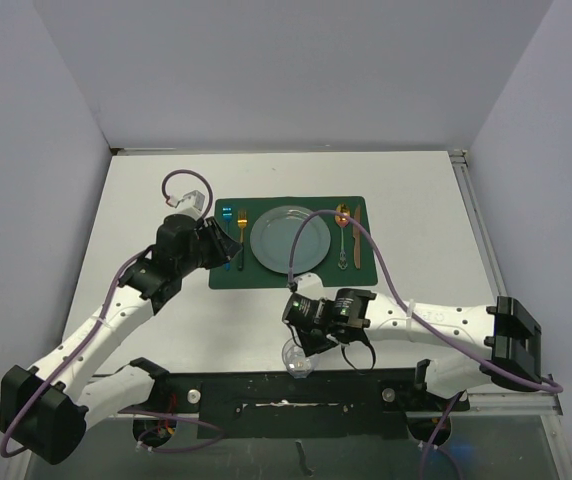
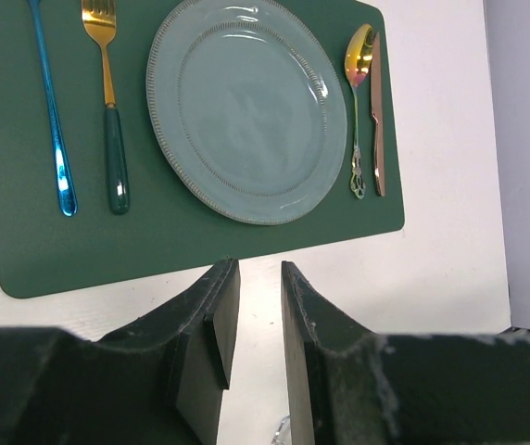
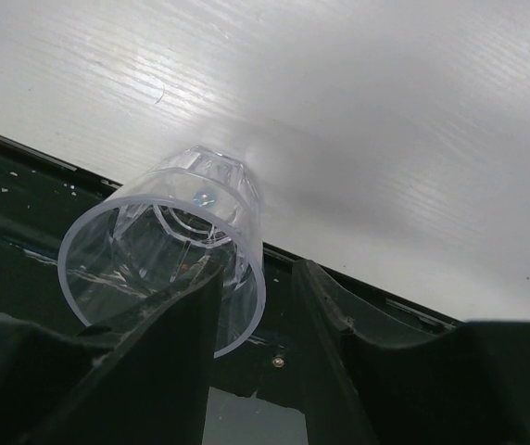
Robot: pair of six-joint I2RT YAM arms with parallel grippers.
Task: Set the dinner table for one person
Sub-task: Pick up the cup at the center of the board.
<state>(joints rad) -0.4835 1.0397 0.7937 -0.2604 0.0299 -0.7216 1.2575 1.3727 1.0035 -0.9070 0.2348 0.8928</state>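
Found the table (image 1: 406, 200) white and wide, with a green mat (image 1: 266, 278) flat at its middle. Counted a plate (image 2: 246, 107) on the mat, a blue utensil (image 2: 54, 120) and a fork (image 2: 109, 102) left of it, a spoon (image 2: 359, 93) and a knife (image 2: 376, 120) just beside each other on the right. Spotted the left gripper (image 2: 258, 269) by the mat's left edge, jaws a narrow slot apart, nothing between them. Spotted the right gripper (image 3: 256, 269) at the table's near edge, by the dark rail (image 3: 24, 185), well apart from the mat. Noted a clear glass (image 3: 168, 250) there, its rim in the slim gap between the jaws, one finger across the mouth, the other outside the wall. Could not tell whether clamped tight.
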